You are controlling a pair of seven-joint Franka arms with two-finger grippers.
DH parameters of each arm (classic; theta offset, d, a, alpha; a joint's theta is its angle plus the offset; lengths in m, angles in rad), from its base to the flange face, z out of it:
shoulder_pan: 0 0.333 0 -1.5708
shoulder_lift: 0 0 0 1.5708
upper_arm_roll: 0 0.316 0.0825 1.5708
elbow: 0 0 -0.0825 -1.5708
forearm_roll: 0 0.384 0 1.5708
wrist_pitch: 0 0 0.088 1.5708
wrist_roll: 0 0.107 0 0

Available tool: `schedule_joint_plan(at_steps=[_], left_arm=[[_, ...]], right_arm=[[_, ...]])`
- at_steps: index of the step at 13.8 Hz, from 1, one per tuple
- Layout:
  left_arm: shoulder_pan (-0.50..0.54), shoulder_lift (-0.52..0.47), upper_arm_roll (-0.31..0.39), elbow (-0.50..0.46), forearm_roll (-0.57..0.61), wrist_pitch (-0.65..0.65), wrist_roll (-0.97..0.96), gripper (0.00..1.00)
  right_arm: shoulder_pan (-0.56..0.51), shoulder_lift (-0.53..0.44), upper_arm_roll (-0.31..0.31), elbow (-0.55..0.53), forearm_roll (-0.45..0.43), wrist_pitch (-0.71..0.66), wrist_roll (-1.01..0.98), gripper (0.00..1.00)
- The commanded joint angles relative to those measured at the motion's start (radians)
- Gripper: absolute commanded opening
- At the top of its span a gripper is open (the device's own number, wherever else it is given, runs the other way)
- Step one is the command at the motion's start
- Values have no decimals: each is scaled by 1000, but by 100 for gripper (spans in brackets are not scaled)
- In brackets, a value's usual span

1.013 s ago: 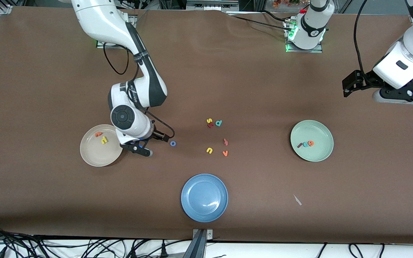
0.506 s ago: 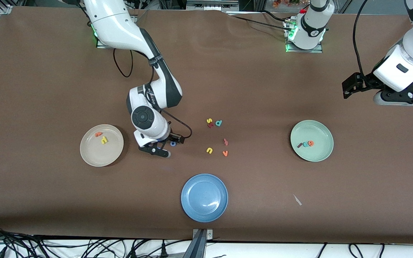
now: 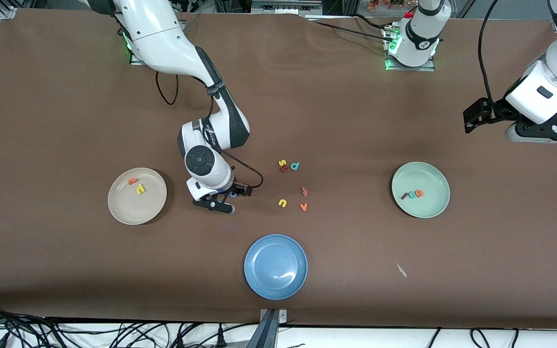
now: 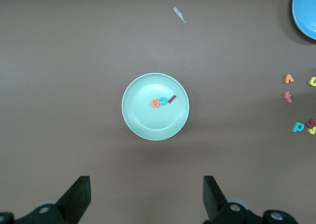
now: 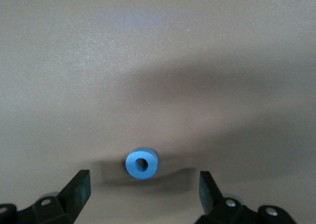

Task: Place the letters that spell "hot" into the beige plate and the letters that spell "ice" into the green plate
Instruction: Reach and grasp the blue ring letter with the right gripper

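A: Now, we note the right gripper (image 3: pixel 220 200) low over the table between the beige plate (image 3: pixel 124 210) and the loose letters. Its wrist view shows both fingers spread wide, the blue o (image 5: pixel 141 163) lying flat on the table in the gap, touching neither finger.

B: Agreed, nothing pinched yet. We judge the wide spread is there so the ring can be straddled before any squeeze. From the front the o (image 3: pixel 233 194) is barely seen, tucked at about two o'clock of the gripper's fingers.

A: And the plates? On the beige one we see the orange t (image 3: pixel 133 181) and the yellow h (image 3: pixel 140 190), the t at eleven o'clock of the h. So the o is the last of "hot" outside.

B: The green plate (image 3: pixel 433 210) holds the dark red i (image 3: pixel 404 196), the teal c (image 3: pixel 411 194) and the orange e (image 3: pixel 419 193) in a tight row; "ice" looks done to us.

A: Left gripper (image 4: pixel 146 197)?

B: It waits up in the air at the left arm's end of the table, fingers fully spread, holding nothing, looking down on the green plate.

A: Leftovers: the yellow u (image 3: pixel 282 203) and the orange v (image 3: pixel 303 207) lie untouched near the middle; the blue plate (image 3: pixel 275 267) sits at six o'clock of them.
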Motion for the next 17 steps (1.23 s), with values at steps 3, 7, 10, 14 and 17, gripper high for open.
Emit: schedule_joint_plan(at_steps=[3, 7, 10, 14, 17], left_arm=[[9, 12, 6, 23, -43, -3, 33, 100], [9, 10, 6, 23, -34, -7, 33, 100], [7, 9, 4, 24, -31, -10, 33, 100], [7, 9, 2, 24, -31, -12, 34, 100], [9, 9, 4, 24, -31, -14, 34, 100]], right_arm=[[-4, 35, -3, 36, 19, 0, -48, 85], [-5, 42, -3, 36, 20, 22, -51, 75], [-5, 41, -3, 36, 28, 20, -47, 68], [-4, 39, -3, 36, 30, 20, -42, 58], [-2, 41, -3, 36, 45, 20, -30, 56]])
